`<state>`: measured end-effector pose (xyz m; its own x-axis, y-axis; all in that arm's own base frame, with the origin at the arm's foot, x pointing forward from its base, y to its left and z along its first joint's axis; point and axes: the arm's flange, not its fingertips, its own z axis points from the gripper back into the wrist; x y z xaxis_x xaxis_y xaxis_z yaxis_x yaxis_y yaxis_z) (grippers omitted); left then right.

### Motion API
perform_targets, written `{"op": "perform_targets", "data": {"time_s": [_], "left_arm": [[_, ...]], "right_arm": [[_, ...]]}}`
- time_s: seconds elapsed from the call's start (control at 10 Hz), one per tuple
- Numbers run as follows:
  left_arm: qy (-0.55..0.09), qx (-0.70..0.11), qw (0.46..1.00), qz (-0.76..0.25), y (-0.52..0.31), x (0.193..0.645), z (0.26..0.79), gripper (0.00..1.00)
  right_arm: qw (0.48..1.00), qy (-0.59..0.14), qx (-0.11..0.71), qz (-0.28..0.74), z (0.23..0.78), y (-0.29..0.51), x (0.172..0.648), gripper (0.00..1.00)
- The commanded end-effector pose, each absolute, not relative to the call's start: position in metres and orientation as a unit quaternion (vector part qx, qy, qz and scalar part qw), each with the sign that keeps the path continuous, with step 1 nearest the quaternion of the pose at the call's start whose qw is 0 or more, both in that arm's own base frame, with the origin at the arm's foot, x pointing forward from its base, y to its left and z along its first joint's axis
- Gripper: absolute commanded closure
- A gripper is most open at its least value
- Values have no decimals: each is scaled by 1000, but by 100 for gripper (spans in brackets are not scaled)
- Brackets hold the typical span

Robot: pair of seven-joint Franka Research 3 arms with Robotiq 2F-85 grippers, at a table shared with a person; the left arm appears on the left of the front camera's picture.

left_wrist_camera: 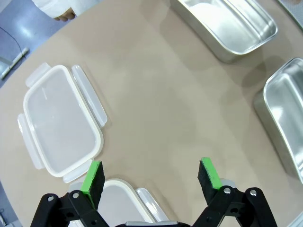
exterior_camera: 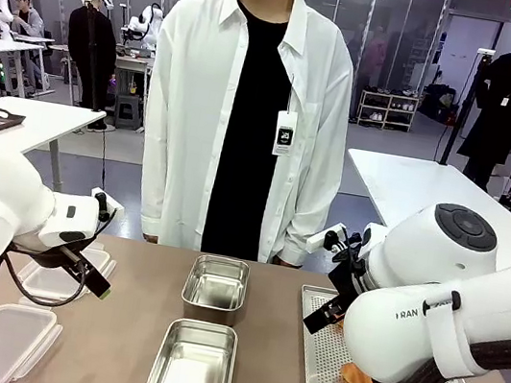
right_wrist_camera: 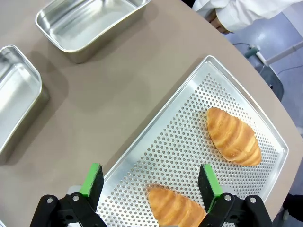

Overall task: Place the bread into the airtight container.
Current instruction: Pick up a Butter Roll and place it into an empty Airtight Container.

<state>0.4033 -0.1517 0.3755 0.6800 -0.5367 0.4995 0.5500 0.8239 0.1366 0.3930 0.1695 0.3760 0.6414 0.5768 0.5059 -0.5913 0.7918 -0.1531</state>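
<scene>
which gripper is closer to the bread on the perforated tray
Right. The right gripper hovers open over the tray, with one bread piece close beneath its jaws. The left gripper hovers open across the table, above the clear plastic container pieces.

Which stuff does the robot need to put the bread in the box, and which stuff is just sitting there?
For the job: nearer bread; farther bread; holey tray under them; clear plastic lid; second clear lid; open right claw; open left claw; far steel pan; near steel pan.
Just lying about: nothing on this table.
</scene>
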Motion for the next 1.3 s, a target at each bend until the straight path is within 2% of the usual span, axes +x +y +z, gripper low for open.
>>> {"op": "perform_targets", "data": {"time_s": [0.0, 0.2, 0.3, 0.4, 0.5, 0.6, 0.7, 0.8, 0.9, 1.2], "left_arm": [[-266, 11, 911, -317, -152, 419, 414, 0], [-260, 11, 915, -308, -141, 433, 487, 0], [-256, -4, 919, -299, -128, 436, 529, 0], [-244, -53, 924, -290, -110, 429, 581, 0], [-201, -94, 926, -305, -86, 413, 622, 0], [-215, -119, 916, -318, -55, 394, 658, 0], [-217, -132, 915, -315, -20, 376, 686, 0], [-220, -126, 920, -299, 10, 356, 708, 0], [-250, -144, 912, -291, 41, 331, 728, 0], [-289, -173, 900, -276, 90, 292, 736, 0]], "right_arm": [[912, -250, 34, 323, 432, 165, 399, 0], [924, -244, 87, 283, 511, 148, 409, 0], [928, -237, 84, 276, 551, 135, 407, 0], [925, -232, 85, 290, 598, 113, 395, 0], [924, -255, 36, 281, 633, 88, 380, 0], [915, -259, 89, 297, 663, 58, 359, 0], [911, -261, 91, 305, 680, 25, 339, 0], [911, -268, 53, 310, 694, -7, 319, 0], [899, -279, 51, 333, 709, -37, 294, 0], [902, -292, 96, 303, 716, -104, 271, 0]]}}
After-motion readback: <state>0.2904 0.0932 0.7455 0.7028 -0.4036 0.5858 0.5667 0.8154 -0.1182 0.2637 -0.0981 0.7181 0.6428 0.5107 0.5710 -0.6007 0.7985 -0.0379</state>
